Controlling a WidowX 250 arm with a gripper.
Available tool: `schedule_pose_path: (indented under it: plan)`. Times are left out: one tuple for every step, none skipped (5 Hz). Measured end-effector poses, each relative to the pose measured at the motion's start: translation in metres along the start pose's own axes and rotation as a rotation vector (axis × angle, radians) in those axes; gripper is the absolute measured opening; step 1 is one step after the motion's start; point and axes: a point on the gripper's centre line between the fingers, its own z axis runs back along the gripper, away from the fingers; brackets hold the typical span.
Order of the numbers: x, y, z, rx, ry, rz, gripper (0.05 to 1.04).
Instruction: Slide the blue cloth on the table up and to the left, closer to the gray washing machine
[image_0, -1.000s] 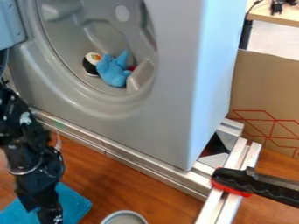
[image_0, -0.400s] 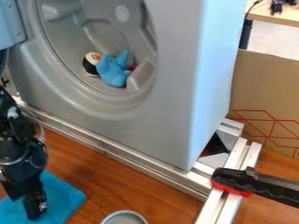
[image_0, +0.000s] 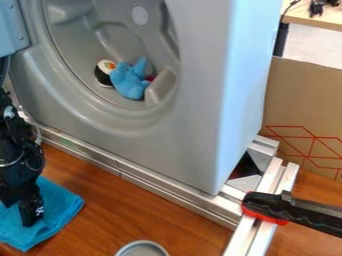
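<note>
- The grey machine housing (image_0: 194, 100), with its round hollow, rises above the work; anything done beside it should leave room for the arm's bulk.
- The wooden tabletop (image_0: 133, 205) gives flat support, so low, even movement suits it better than pressing down hard.
- The metal rail (image_0: 167, 189) runs along the housing's foot, near the cloth but apart from it. Its raised edge could snag a loose fold, so some clearance would help.
- The black arm (image_0: 17, 170) stands at the left edge, its lower end over the cloth.
- The blue cloth (image_0: 60, 207) lies spread on the tabletop at lower left, beneath and around the pincer. Being thin and limp, it may bunch or trail; a slow, steady pull would handle it best.
- The black-and-red clamp handle (image_0: 267, 202) is well apart, at right.
- The pincer (image_0: 29, 215) points down at the cloth; it is apart, but whether it is clamped on fabric, I cannot tell. A sure hold should come before any lift.
- The blue plush toy (image_0: 130, 82) rests in the hollow, out of the way.
</note>
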Motion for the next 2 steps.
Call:
schedule_pose_path:
  plan:
    - [0.005,0.011,0.003,0.036,0.004,0.015,1.0]
    - [0.004,0.021,0.02,0.088,-0.004,0.032,1.0]
